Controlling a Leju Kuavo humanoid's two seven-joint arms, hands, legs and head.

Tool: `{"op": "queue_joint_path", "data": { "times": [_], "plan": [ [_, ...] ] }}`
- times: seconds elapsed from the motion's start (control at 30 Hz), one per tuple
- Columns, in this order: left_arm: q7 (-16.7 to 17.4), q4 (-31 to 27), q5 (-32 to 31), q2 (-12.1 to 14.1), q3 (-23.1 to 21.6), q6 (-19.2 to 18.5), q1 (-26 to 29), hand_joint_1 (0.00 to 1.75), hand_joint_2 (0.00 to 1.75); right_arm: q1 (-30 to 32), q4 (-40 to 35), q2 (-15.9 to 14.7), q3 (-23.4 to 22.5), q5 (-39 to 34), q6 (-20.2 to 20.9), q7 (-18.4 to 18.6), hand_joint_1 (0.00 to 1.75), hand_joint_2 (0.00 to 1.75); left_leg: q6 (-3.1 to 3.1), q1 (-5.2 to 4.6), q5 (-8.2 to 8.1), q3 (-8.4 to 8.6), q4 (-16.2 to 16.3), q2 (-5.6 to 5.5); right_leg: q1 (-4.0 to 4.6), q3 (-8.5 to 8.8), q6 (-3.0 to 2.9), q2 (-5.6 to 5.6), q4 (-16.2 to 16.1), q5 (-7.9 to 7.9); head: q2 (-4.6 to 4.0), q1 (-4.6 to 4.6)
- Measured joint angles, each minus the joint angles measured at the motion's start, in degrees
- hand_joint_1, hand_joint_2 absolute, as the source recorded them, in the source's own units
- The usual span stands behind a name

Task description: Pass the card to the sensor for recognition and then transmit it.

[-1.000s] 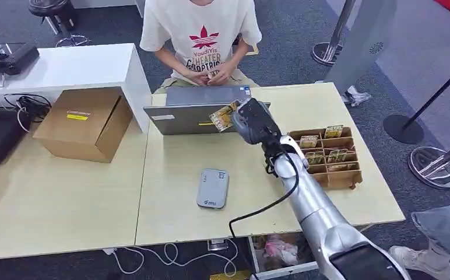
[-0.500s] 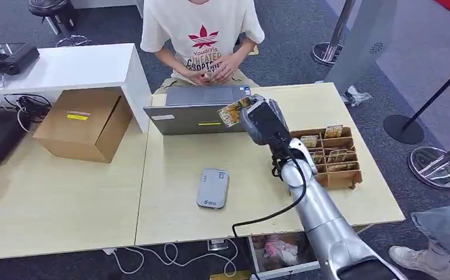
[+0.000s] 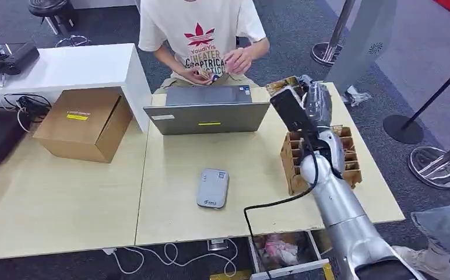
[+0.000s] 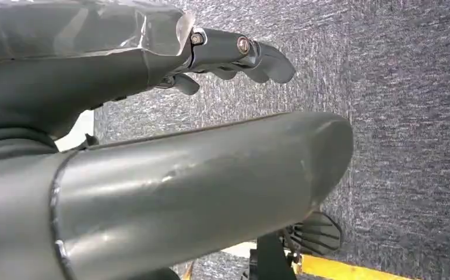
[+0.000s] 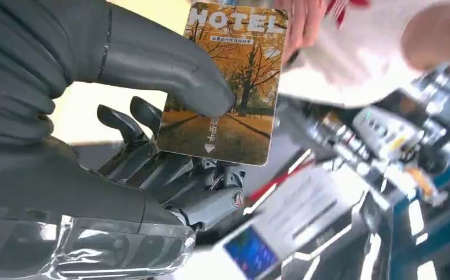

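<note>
The robot's right hand [image 3: 304, 102] is up in the air over the far right part of the table [image 3: 170, 227], near the far edge. Its thumb [image 5: 170, 70] and fingers pinch a hotel card [image 5: 225, 81] with a picture of yellow trees on it. In the head view the card [image 3: 282, 86] sticks out past the hand toward the person [image 3: 202, 35] who sits behind the far edge. The person's hand [image 3: 240, 58] is lifted, near the card but not touching it.

The card reader [image 3: 212, 188] lies flat near the middle of the table, closer to the near edge and well apart from the card. This looks like the handing-over part of the job.

What could go wrong? The thumb presses on just one side of the card, so the card could slip and fall if the pinch loosens before the person has it. If the person pulls while the robot holds tight, the card could bend.

The right arm passes right over the brown card tray [image 3: 322, 160] at the right edge. The tray stands level, but a bump from the arm could spill its cards. The laptop [image 3: 208, 111] stands by the far edge, just beside the hand's path.

The left hand [image 4: 153, 58] hangs over the carpet with its fingers held open and nothing in them.
</note>
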Motion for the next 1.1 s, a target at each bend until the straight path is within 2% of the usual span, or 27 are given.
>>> {"op": "queue_joint_path", "data": {
  "times": [0.23, 0.63, 1.1],
  "plan": [
    [0.0, 0.0, 0.4, 0.1, 0.0, 0.3, 0.0, 0.00, 0.00, -3.1, 3.9, -1.7, -2.0, 1.9, -1.0, 0.3, 1.75, 1.75, 0.00, 0.01, 0.00, 0.00, 0.0, 0.00, 0.01, 0.00, 0.01, 0.00, 0.0, 0.01, 0.00, -0.02],
    [-0.2, 0.0, 0.9, 0.1, 0.0, 0.5, 0.3, 0.00, 0.00, -7.5, 12.8, -2.1, -5.8, 1.2, -1.2, -1.0, 1.75, 1.75, 0.02, 0.00, 0.02, -0.02, 0.0, -0.01, 0.00, 0.00, 0.01, -0.01, 0.0, 0.01, 0.00, -0.02],
    [-0.3, 0.0, 1.1, 0.1, 0.0, 0.8, 0.5, 0.00, 0.00, -10.7, 22.3, -3.2, -9.9, 2.3, -2.4, -0.5, 1.75, 1.75, 0.02, 0.01, 0.02, -0.02, 0.0, -0.01, 0.01, -0.01, 0.04, -0.01, 0.0, 0.03, 0.00, -0.02]
  ]
}}
